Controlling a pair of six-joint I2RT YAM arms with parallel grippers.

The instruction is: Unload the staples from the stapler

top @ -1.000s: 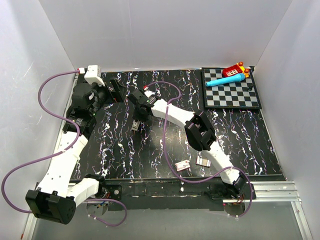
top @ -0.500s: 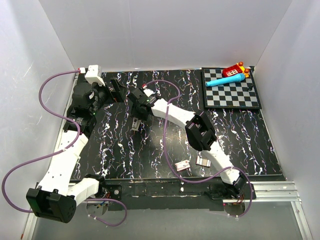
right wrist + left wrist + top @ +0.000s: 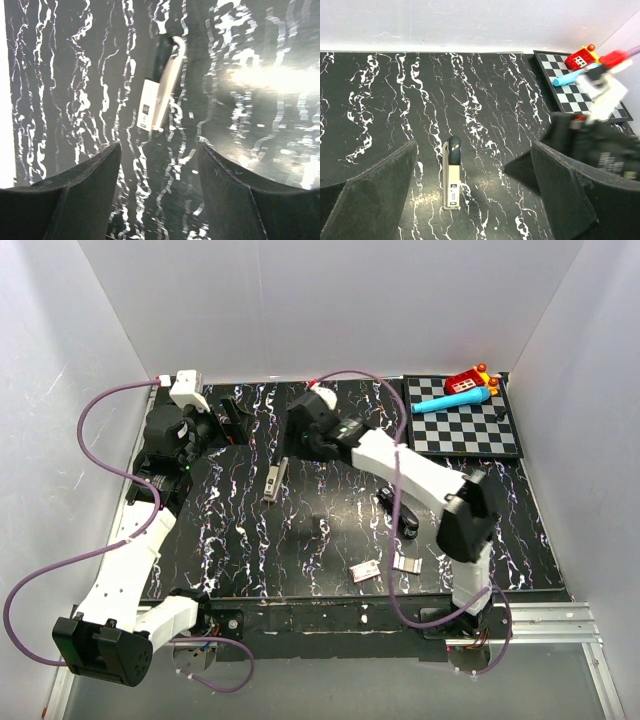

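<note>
The stapler is grey-silver with a dark end and lies flat on the black marbled mat, left of centre. It also shows in the left wrist view and in the right wrist view. My left gripper is open and empty at the far left, with the stapler ahead of and between its fingers. My right gripper is open and empty, hovering just right of and beyond the stapler, not touching it. Its fingers frame bare mat below the stapler.
A chessboard at the far right corner carries a blue marker and a red toy. A slim black object and two staple strips lie on the mat. White walls surround it.
My right gripper has lifted off the stapler and drawn back toward the far right, its elbow swinging right. The stapler now lies uncovered. The left arm has not moved.
</note>
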